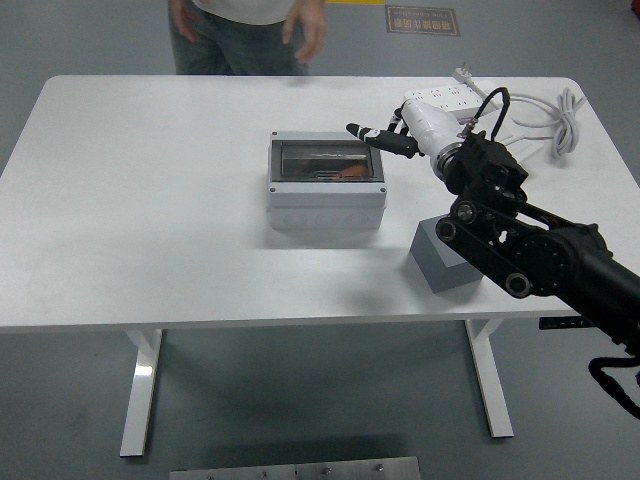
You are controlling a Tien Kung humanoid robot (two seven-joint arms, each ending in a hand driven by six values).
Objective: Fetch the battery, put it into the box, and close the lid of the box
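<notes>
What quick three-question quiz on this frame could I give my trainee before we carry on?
1. True or false: the box lid is shut.
2. Which robot hand is in view? A) left B) right C) both
3. What grey thing sits on the table under the robot's forearm?

Key:
1. True.
2. B: the right hand, empty, by the box's far right corner.
3. A small grey block.

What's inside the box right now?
Through the closed clear lid of the box, an orange-red item shows against a dark interior. Glare hides the rest; can't confirm it's the battery. Right hand is beside it, not touching.
</notes>
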